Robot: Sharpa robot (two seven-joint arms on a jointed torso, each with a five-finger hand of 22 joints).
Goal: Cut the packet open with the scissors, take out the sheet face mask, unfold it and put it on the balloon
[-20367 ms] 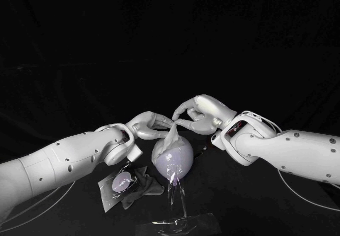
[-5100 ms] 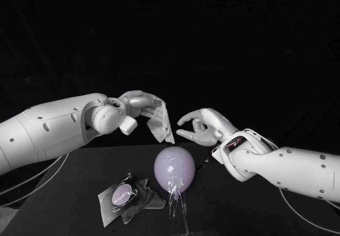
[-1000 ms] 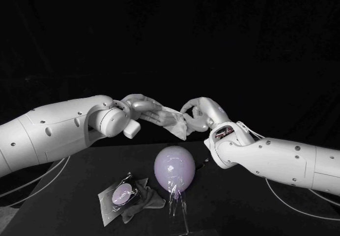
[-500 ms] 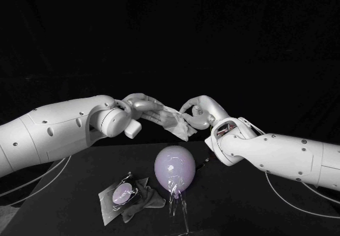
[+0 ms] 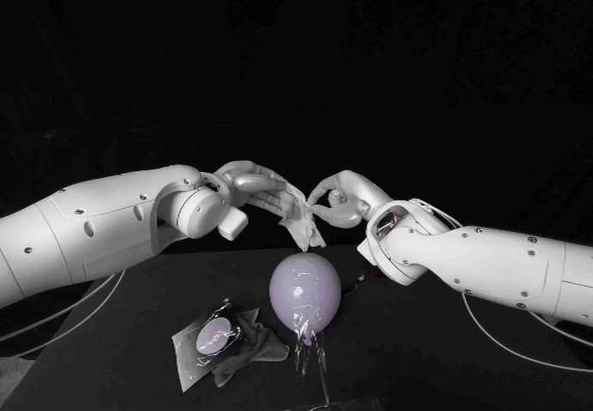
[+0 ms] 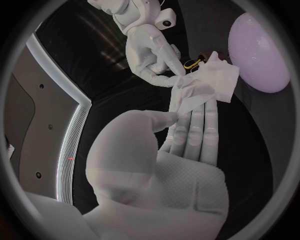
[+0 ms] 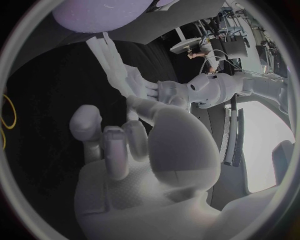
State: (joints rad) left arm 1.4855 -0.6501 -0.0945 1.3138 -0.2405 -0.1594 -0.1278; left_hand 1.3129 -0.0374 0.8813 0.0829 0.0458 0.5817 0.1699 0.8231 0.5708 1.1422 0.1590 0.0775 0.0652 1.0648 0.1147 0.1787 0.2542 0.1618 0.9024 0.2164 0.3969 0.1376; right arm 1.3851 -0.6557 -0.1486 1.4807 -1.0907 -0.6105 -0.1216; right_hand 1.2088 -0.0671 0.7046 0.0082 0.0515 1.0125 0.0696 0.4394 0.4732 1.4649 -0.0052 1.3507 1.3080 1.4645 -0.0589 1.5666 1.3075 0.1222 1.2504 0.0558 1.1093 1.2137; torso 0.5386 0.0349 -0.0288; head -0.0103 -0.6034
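Observation:
The white folded sheet mask (image 5: 298, 224) hangs in the air above the pale purple balloon (image 5: 305, 291). My left hand (image 5: 254, 190) holds the mask; in the left wrist view the mask (image 6: 206, 86) lies along that hand's outstretched fingers (image 6: 195, 134) with the thumb against it. My right hand (image 5: 335, 201) meets it from the other side and pinches the mask's upper edge, as the left wrist view shows the right hand (image 6: 152, 49) doing. The cut packet (image 5: 212, 339) lies on the table at the front left. The balloon (image 6: 259, 52) (image 7: 103, 12) sits below both hands.
A dark cloth (image 5: 257, 346) lies beside the packet. Clear film (image 5: 309, 364) trails from under the balloon toward the front edge. A small yellow-handled thing (image 6: 193, 63), possibly the scissors, lies on the black table (image 5: 420, 360) right of the balloon.
My right hand has shifted a little left, closer to the left hand. The mask now hangs more steeply down between them. Balloon and packet have not moved.

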